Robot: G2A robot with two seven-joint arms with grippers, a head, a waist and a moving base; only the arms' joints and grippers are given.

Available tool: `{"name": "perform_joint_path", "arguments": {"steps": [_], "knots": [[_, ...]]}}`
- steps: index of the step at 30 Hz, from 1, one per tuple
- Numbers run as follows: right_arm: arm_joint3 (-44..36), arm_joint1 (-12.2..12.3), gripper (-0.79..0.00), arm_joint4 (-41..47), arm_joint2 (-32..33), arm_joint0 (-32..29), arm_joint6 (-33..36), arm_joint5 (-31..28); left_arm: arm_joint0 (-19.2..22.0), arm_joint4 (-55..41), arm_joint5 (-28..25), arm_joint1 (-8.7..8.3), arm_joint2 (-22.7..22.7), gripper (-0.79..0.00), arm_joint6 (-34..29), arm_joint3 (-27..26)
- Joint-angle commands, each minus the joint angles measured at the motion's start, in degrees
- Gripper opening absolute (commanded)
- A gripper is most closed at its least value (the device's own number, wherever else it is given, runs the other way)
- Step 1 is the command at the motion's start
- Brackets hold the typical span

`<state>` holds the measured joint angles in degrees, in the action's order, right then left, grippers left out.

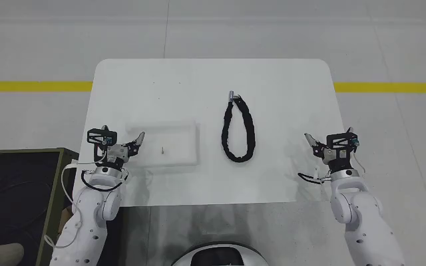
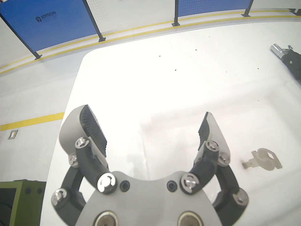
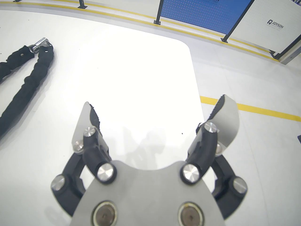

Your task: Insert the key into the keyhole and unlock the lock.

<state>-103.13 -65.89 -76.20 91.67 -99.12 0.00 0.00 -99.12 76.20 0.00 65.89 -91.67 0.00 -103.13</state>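
From above, the key [image 1: 162, 149] is a mere speck on the pale tray [image 1: 181, 135], its shape too small to tell. The chain lock [image 2: 291, 59] runs off the edge of both wrist views, and the keyhole in its metal end [image 3: 40, 42] cannot be made out.

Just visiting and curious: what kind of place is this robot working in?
Probably a robot test hall or lab: blue and white perforated partition panels, a yellow line on the floor, a white table with a black sleeved chain lock.
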Motion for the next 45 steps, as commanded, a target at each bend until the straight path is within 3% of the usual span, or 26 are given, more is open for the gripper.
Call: {"name": "perform_joint_path", "arguments": {"steps": [1, 12, 16, 19, 23, 28, 31, 33, 37, 45], "knots": [[0.00, 0.00, 0.000, 0.00, 0.00, 0.00, 0.00, 0.00, 0.00, 0.00, 0.00, 0.00, 0.00, -0.001, 0.00, 0.00], [0.00, 0.00, 0.000, 0.00, 0.00, 0.00, 0.00, 0.00, 0.00, -0.67, -0.21, 0.03, -0.02, 0.000, -0.61, 0.05], [0.00, 0.00, 0.000, 0.00, 0.00, 0.00, 0.00, 0.00, 1.91, -5.86, 1.10, 0.22, -1.00, 0.000, -9.52, -2.17], [0.00, 0.00, 0.000, 0.00, 0.00, 0.00, 0.00, 0.00, 3.37, -8.93, 4.37, 0.24, -3.02, 0.000, -19.00, -7.14], [0.00, 0.00, 0.000, 0.00, 0.00, 0.00, 0.00, 0.00, 6.18, -19.83, 6.56, -0.08, -7.04, 0.000, -42.53, -14.82], [0.00, 0.00, 0.000, 0.00, 0.00, 0.00, 0.00, 0.00, 16.14, -32.26, 8.17, -1.31, -9.12, 0.000, -76.07, -17.31], [0.00, 0.00, 0.000, 0.00, 0.00, 0.00, 0.00, 0.00, 23.18, -36.86, 12.69, -1.84, -7.26, 0.000, -88.00, -15.74], [0.00, 0.00, 0.000, 0.00, 0.00, 0.00, 0.00, 0.00, 25.28, -35.23, 16.29, -2.35, -3.55, 0.000, -88.00, -14.25], [0.00, 0.00, 0.000, 0.00, 0.00, 0.00, 0.00, 0.00, 28.18, -36.07, 16.30, -3.66, 1.10, 0.000, -88.00, -9.91], [0.00, 0.00, 0.000, 0.00, 0.00, 0.00, 0.00, 0.00, 28.36, -36.08, 16.30, -3.78, 1.37, 0.000, -88.00, -9.59]]}}
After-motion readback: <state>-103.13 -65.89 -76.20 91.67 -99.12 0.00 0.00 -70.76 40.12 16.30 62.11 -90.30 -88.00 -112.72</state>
